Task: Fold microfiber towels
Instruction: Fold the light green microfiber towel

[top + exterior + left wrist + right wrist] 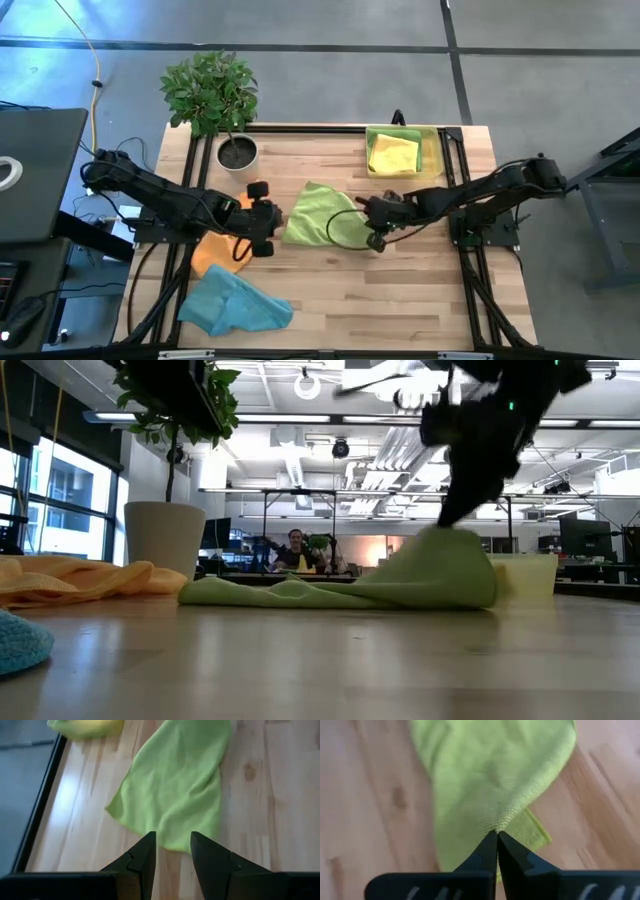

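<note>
Centre frame from above, one lime-green fuzzy towel (318,214) lies rumpled on the pale wooden slatted table (400,290). Right gripper (497,836) pinches its edge, fingers closed; left gripper (173,844), slightly parted, holds nothing. Lower left lie one orange towel (212,253) and one blue towel (232,304). Grey concrete floor (540,80) surrounds.

A towel (318,212) lay in the middle of the table (400,290). The left gripper (262,235) sat at its 9 o'clock and the right gripper (366,212) at its 3 o'clock edge. A tray (436,152) with folded towels (394,154) stood at 1 o'clock, a potted plant (237,152) at 11 o'clock. Two more towels (234,303) lay at 8 o'clock.
</note>
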